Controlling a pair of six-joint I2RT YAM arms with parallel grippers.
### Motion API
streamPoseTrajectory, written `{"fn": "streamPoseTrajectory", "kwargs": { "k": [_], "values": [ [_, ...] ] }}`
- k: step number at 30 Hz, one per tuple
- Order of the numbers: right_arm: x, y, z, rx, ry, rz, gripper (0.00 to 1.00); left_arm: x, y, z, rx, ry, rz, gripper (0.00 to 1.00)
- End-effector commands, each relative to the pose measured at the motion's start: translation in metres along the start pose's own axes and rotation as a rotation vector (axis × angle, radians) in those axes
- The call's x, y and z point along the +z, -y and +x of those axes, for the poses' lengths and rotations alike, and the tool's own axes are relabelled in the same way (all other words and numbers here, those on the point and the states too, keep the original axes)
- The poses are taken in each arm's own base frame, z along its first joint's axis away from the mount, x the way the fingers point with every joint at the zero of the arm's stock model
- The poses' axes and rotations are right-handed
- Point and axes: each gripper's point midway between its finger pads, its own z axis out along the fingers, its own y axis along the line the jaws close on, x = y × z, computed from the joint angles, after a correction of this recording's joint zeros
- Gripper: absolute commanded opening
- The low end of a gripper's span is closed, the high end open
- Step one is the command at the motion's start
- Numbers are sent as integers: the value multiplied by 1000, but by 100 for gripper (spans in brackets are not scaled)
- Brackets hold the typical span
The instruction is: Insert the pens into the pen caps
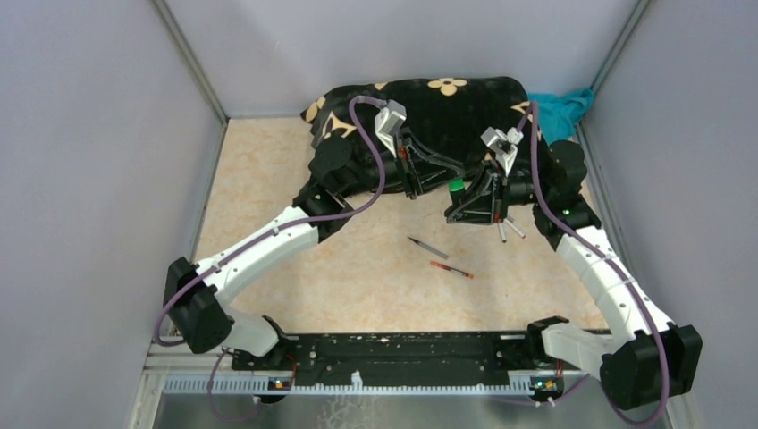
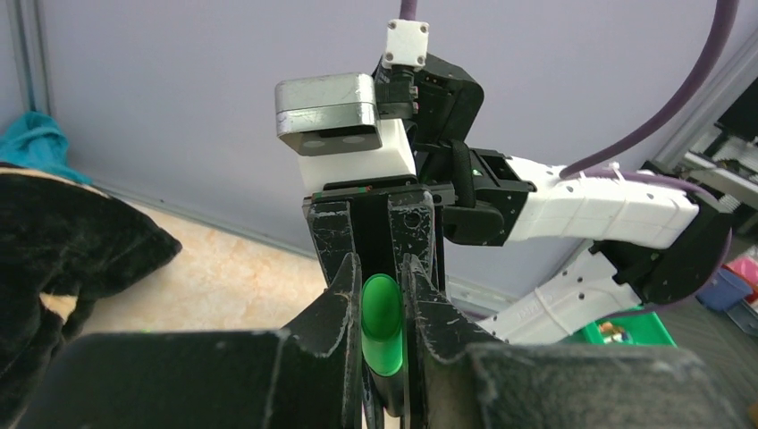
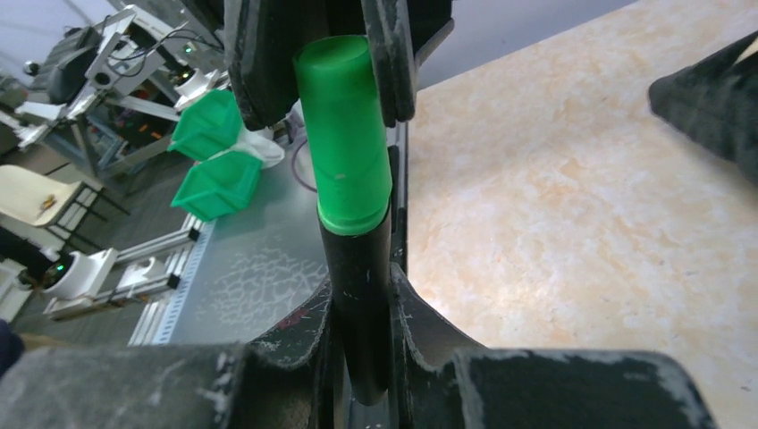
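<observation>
Green cap (image 3: 344,134), clenched in the left tool (image 2: 383,273) above the bench (image 1: 357,286) toward its far edge, sits in line on the black marker (image 3: 356,268) grasped by the right tool (image 3: 361,308), so seating looks like a straight push together.

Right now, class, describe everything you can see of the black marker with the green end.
The marker is a stubby black barrel, plastic-looking, with its end inside a smooth green cap that has a flared rim. It is held in the air between the two tools: the right tool is shut on the barrel, the left tool on the cap. Nothing else touches it.
</observation>
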Motion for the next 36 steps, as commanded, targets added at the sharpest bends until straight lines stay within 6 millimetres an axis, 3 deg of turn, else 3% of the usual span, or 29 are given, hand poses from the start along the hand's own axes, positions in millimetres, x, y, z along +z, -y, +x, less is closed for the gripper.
{"fn": "streamPoseTrajectory", "kwargs": {
  "k": [1, 6, 11, 17, 21, 23, 29, 33, 36],
  "values": [
    [-16, 18, -107, -315, 192, 317, 0, -37, 32, 152, -408, -530, 94, 0],
    [-18, 13, -120, -402, 180, 340, 0, -45, 37, 166, -512, -584, 106, 0],
    [-27, 27, -126, -492, 129, 448, 0, -49, 47, 168, -594, -615, 132, 0],
    [-8, -6, -129, -315, 241, 202, 0, -37, 57, 178, -460, -607, 177, 0],
    [-6, -20, -135, -312, 253, 138, 0, -51, 67, 195, -462, -690, 224, 0],
    [-6, -19, -139, -320, 242, 153, 0, -63, 70, 203, -486, -724, 223, 0],
    [-25, 23, -147, -428, 181, 441, 0, -85, 75, 220, -563, -840, 202, 0],
    [-27, 28, -148, -465, 164, 488, 0, -81, 79, 220, -638, -824, 234, 0],
    [-21, 17, -147, -461, 170, 415, 0, -75, 85, 212, -671, -786, 283, 0]
  ]
}}
